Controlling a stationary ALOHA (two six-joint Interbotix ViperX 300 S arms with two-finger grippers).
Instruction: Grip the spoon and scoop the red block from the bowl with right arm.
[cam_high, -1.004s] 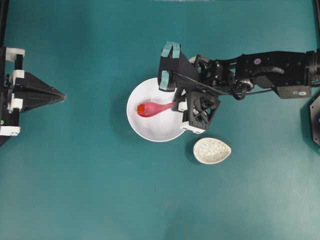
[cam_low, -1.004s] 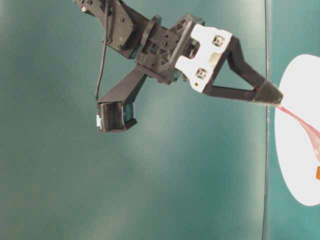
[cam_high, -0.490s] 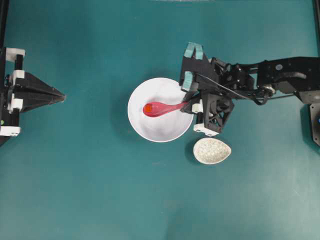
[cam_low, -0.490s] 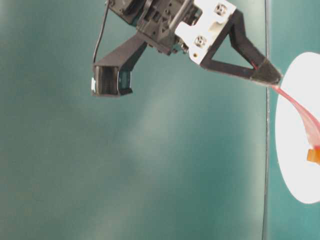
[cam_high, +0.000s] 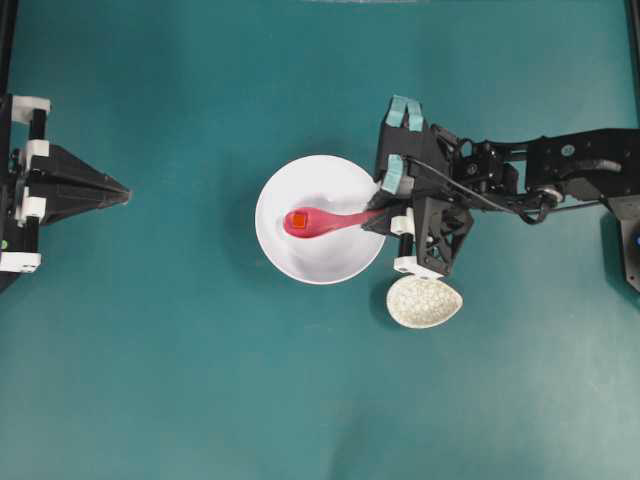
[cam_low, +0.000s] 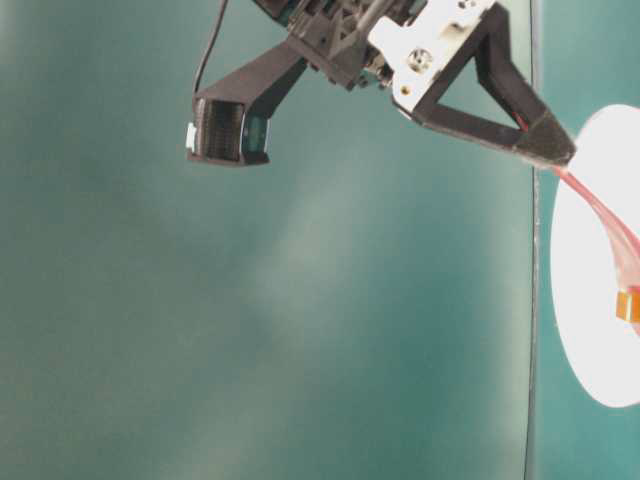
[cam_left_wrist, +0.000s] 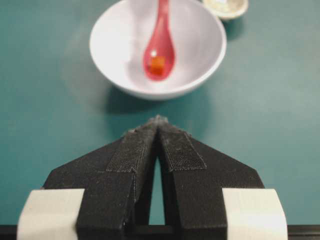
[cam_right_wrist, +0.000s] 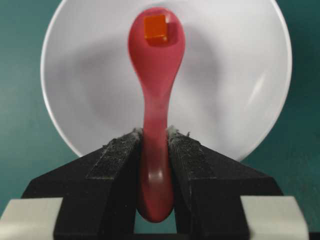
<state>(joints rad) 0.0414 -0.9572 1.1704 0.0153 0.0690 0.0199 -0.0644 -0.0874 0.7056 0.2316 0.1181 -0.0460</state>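
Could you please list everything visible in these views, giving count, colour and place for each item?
Glossy pink soup spoon: one, pink-magenta, handle clamped in the right gripper, its scoop over the bowl.
Tiny red-orange block: one, sitting in the spoon's scoop.
Large round white bowl: one, white, mid-table.
Speckled beige teardrop dish: one, just right of the bowl, below the right gripper in the overhead view.
Teal tabletop: one, under everything.
Left gripper: one, black, shut, at the left edge, pointing toward the bowl.
Right gripper: one, black with teal tape, shut on the spoon at the bowl's right rim.
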